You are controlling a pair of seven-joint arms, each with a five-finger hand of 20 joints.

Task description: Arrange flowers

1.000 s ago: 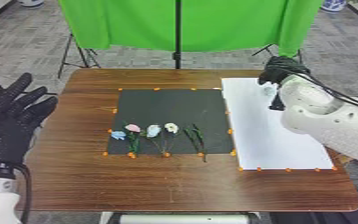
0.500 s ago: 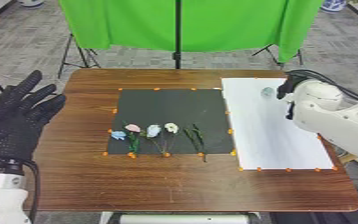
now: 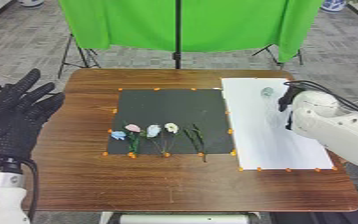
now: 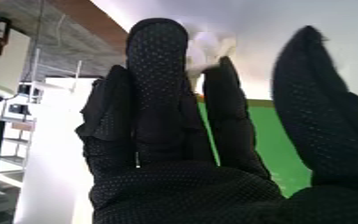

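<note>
In the head view my right hand [image 3: 286, 102] is above the white sheet's right side, just right of and nearer than a small clear vase [image 3: 267, 92]. The right wrist view has my right hand [image 4: 180, 185] with fingers straight, nothing held, and a pale blurred shape behind them. My left hand [image 3: 14, 120] hangs open beyond the table's left edge. Across the dark mat's near part lie a blue flower [image 3: 118, 135], a pink flower [image 3: 133, 128], a pale blue flower [image 3: 153, 131] and a white flower [image 3: 171, 128], with green stems [image 3: 196, 137] to their right.
The dark mat [image 3: 171, 105] lies left of the white sheet [image 3: 278, 150], both marked by orange bits along their edges. Brown tabletop [image 3: 184, 185] surrounds them. A green cloth [image 3: 238, 30] hangs on a stand behind the table.
My right hand has drawn back from the far end of the sheet, toward the right and nearer, uncovering the vase more. My left hand has shifted slightly right. The flowers have not moved.
</note>
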